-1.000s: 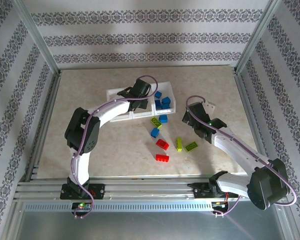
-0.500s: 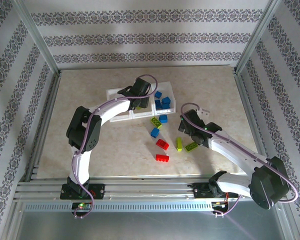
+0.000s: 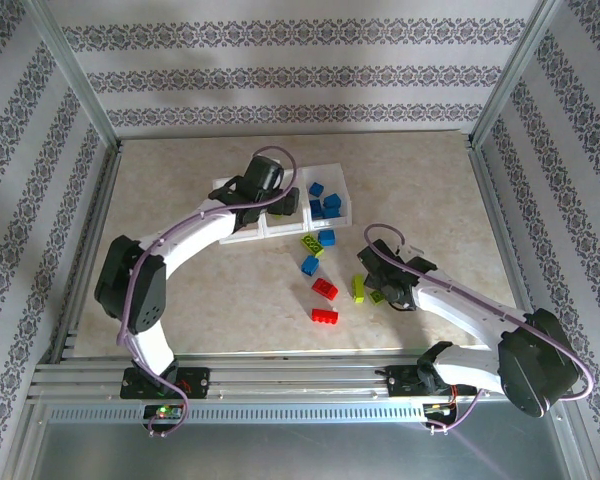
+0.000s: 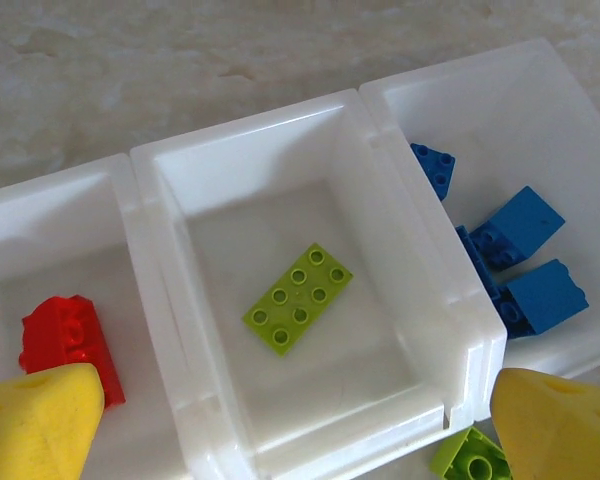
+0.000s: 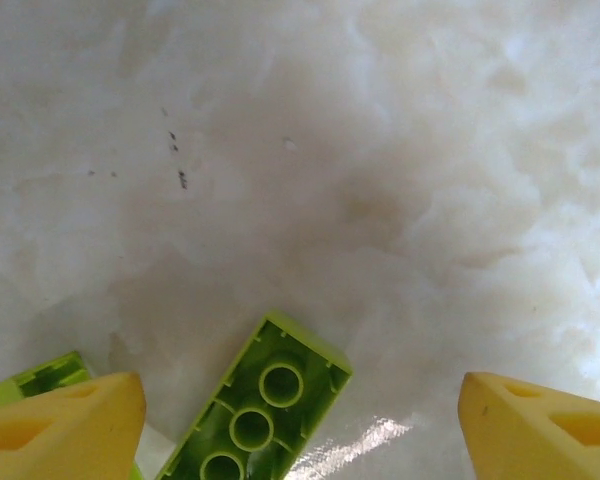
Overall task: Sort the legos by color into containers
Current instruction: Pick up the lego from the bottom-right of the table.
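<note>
The left gripper [image 4: 300,418], nearly closed a second ago, now stands wide over the containers [image 4: 370,110] toward the table's far edge. A lime plate [image 4: 297,298] lies flat in the middle compartment, with red and blue in the flanking ones, so that piece is judged delivered. The right gripper [image 5: 300,430] has come in from the right side and straddles an upturned lime brick [image 5: 265,400], jaws apart, not touching it. Several loose legos [image 3: 324,288] remain mid-table.

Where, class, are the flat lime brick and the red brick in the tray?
flat lime brick [image 4: 298,298]: left wrist view, middle of its studded top.
red brick [image 4: 65,332]: left wrist view, its studded face.
</note>
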`<action>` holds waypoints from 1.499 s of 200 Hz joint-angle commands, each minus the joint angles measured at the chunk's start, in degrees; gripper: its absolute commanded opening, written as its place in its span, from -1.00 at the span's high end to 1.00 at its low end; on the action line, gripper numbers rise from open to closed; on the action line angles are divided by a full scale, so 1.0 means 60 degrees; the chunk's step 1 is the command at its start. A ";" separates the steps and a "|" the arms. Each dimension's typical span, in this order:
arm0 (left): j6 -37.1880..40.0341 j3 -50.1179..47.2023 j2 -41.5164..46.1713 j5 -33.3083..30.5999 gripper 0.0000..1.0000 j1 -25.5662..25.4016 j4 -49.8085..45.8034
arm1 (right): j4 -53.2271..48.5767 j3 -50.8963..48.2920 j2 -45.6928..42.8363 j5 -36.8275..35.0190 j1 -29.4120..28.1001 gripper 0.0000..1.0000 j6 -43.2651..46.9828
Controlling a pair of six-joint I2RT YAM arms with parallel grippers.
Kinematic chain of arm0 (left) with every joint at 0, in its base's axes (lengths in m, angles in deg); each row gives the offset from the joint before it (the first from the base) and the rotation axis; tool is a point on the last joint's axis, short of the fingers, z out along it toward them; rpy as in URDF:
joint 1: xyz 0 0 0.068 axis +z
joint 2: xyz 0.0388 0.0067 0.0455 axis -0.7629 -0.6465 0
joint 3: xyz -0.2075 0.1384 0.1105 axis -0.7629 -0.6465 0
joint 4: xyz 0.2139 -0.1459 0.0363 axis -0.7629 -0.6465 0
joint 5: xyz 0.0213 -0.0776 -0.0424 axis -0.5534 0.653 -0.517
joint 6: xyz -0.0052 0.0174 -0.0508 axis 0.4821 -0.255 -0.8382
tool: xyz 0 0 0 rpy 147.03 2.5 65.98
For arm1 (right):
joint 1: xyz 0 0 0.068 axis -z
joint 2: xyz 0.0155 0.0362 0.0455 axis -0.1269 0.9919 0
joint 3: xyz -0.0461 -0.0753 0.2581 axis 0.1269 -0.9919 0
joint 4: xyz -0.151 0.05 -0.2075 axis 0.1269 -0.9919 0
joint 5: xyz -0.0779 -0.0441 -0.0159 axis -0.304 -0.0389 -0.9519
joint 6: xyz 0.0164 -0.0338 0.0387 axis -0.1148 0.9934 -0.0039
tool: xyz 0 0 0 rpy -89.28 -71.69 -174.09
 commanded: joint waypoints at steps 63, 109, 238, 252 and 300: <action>0.0065 -0.1926 0.1851 -0.0749 -0.99 0.0117 0.2027 | 0.1050 0.0136 0.0992 0.1153 0.0354 -0.54 -0.0275; 0.0183 -0.2101 0.1943 -0.0811 -0.99 0.0176 0.1942 | 0.1220 0.0139 0.1612 0.1748 0.0673 -0.41 -0.0435; 0.0271 -0.2142 0.1908 -0.0691 -0.99 0.0307 0.1840 | 0.1249 -0.0433 0.1115 0.1960 0.0755 0.00 -0.0818; 0.0258 -0.2148 0.1924 -0.0693 -0.99 0.0308 0.1848 | 0.1228 -0.0526 0.1076 0.2000 0.0763 0.03 -0.0839; 0.0271 -0.2193 0.1965 -0.0705 -0.99 0.0316 0.1828 | 0.1202 -0.0345 0.1495 0.2234 0.0778 0.27 -0.0614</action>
